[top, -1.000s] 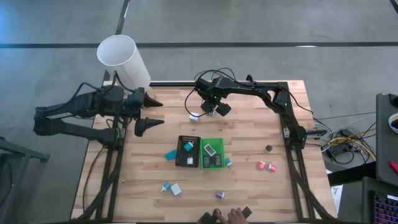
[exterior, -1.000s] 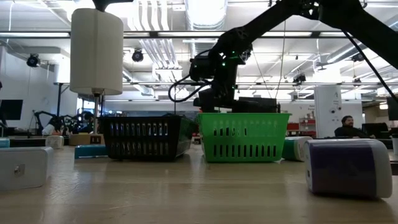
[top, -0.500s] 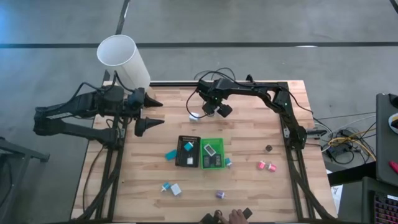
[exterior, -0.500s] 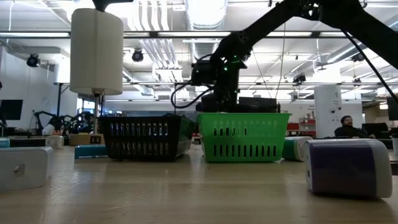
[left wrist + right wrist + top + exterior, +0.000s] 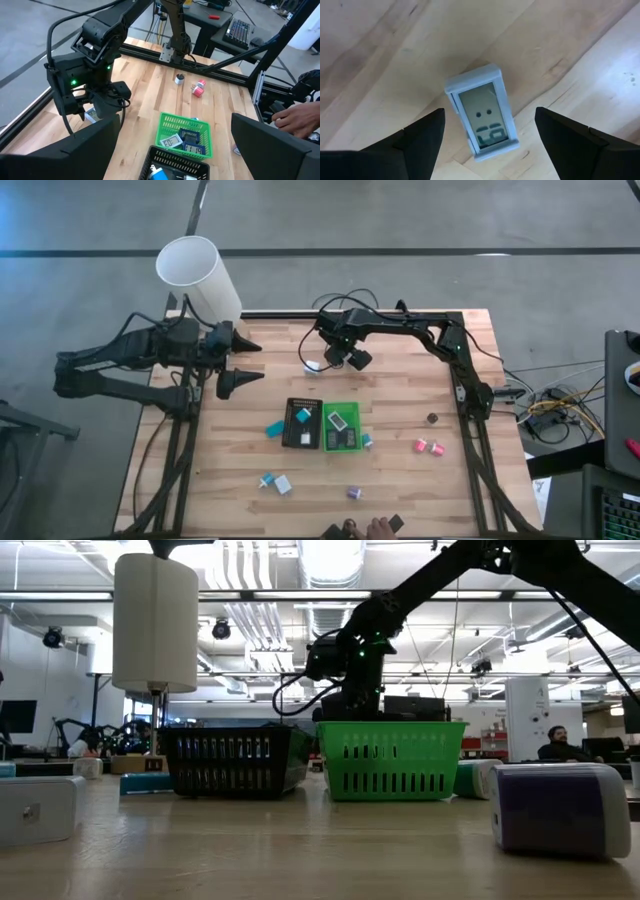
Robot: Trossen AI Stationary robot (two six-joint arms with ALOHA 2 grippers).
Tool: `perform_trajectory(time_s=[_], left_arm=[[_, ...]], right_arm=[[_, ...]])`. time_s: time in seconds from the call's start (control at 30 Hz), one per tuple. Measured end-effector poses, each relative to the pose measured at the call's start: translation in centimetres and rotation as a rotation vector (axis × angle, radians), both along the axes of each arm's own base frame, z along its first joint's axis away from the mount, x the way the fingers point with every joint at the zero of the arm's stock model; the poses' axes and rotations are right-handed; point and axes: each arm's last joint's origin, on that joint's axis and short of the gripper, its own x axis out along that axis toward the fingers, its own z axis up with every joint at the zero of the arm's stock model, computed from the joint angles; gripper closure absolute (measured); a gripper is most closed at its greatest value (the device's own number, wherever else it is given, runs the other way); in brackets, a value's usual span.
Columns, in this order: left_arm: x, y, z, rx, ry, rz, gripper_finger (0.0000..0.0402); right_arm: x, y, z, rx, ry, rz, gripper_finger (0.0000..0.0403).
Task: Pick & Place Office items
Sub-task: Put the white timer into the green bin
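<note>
My right gripper [image 5: 338,360] hovers open over a small white block with a grey display [image 5: 482,112], which lies flat on the wood at the far middle [image 5: 313,366]. Its fingers stand on either side of the block without touching it. My left gripper [image 5: 245,363] waits open at the table's left side and faces the trays [image 5: 176,120]. Other small items lie scattered: teal [image 5: 273,427], teal and white [image 5: 284,484], purple [image 5: 353,492], pink [image 5: 428,446], black [image 5: 432,418]. Several more sit inside the two trays.
A black tray [image 5: 302,423] and a green tray [image 5: 341,427] stand side by side mid-table. The tall white cylinder lamp [image 5: 200,278] stands at the far left corner. A person's hand [image 5: 378,528] rests at the near edge. Bare wood lies right of the trays.
My right gripper has come down a little toward the white block, still open. Nothing else has moved.
</note>
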Motion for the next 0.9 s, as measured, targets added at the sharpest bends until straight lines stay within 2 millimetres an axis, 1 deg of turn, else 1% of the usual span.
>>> perform_trajectory(time_s=[0.3, 0.6, 0.9], left_arm=[[0.0, -0.01, 0.0, -0.001, 0.0, -0.003, 0.0019], [0.0, -0.02, 0.0, -0.003, 0.0, -0.006, 0.0019], [0.0, -0.05, 0.0, -0.006, -0.001, -0.014, 0.0019]], right_arm=[[-0.17, 0.07, -0.03, 0.016, 0.012, -0.049, 0.0101], [-0.17, 0.04, 0.06, 0.018, 0.012, -0.058, 0.0105], [-0.61, -0.8, 0.22, 0.017, 0.01, -0.094, 0.0106]])
